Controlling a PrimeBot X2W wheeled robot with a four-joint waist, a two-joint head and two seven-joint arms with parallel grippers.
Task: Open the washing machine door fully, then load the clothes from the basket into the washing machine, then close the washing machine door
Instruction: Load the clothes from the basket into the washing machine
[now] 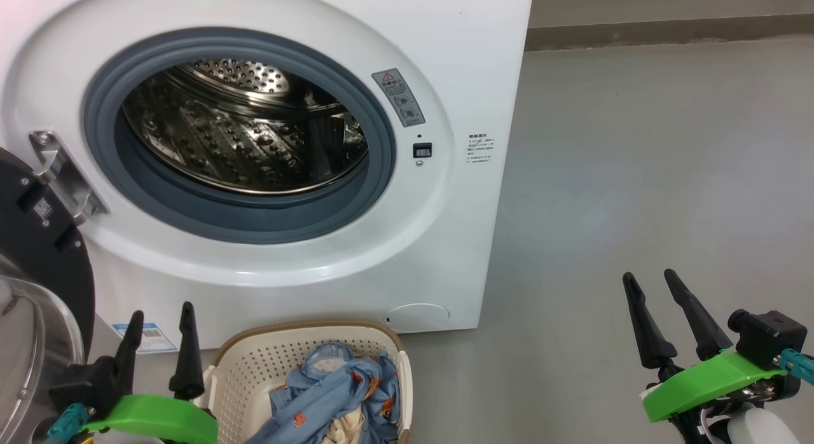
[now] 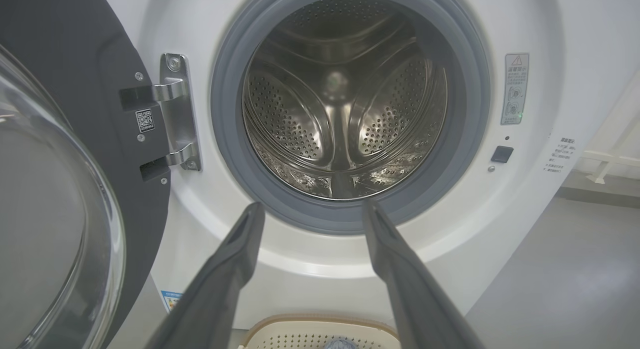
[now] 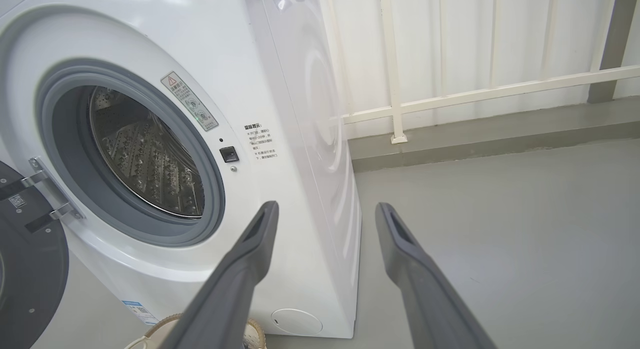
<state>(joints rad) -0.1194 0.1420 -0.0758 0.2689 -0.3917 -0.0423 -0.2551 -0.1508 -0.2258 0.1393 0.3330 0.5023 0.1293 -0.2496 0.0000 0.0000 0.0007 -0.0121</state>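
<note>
Left fingers: spread wide with nothing between them, pointing up toward the machine front.
Right fingers: also spread wide and gripping nothing. They stand over bare floor, well apart from the left pair.
Washing machine: directly ahead of the left fingers. In the right wrist view its front corner and side panel lie just beyond the left-hand fingertip.
Washing machine door: swung open, standing to the outer left of the left fingers. The black rim faces the camera and the clear glass bowl bulges beside that hand. It hangs from a steel hinge.
Drum: perforated steel. In the left wrist view it appears above and between the two left fingertips.
Door seal: grey-blue ring around the opening. In the left wrist view its lower arc sits level with the left fingertips.
Basket: on the floor just to the right of the left fingers, close against the foot of the machine. The left wrist view shows its brown rim low between those fingers.
Clothes: heaped in the basket, light blue fabric with orange patches over a cream piece. They lie beside the left fingers without touching them and well apart from the right pair.
Blue label sticker: low on the machine front, seen between the left fingertips.
Warning sticker: on the door surround, right of the opening.
Railing: pale, against the wall far beyond the right fingers.
</note>
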